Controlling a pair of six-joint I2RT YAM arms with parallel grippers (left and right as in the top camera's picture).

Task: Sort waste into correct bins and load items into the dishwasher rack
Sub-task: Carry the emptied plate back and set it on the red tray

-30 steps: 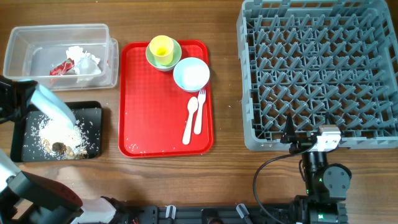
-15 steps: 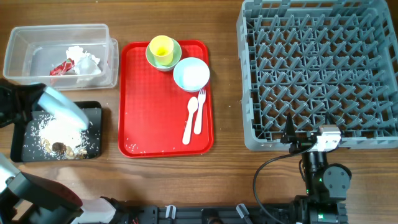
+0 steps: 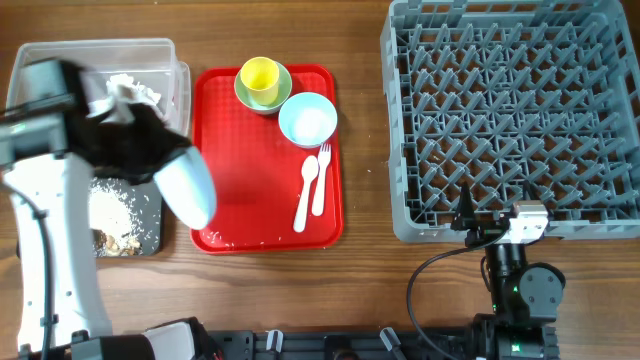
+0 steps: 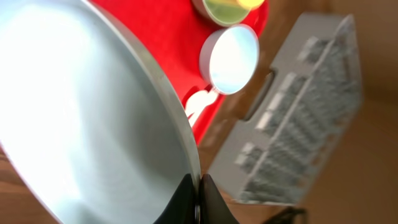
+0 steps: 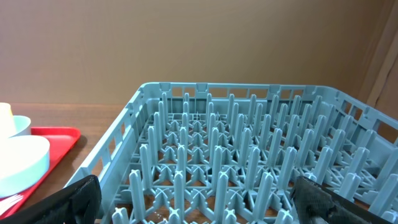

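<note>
We pinch plate (image 3: 188,190) rim in left gripper (image 4: 194,196); need steady carry, then setting down on red tray; right gripper (image 5: 202,205) wide, empty.

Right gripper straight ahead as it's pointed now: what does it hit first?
The dishwasher rack: its pegs and far wall sit directly ahead of the right gripper, nothing visible between. Gap is hard to judge.
</note>
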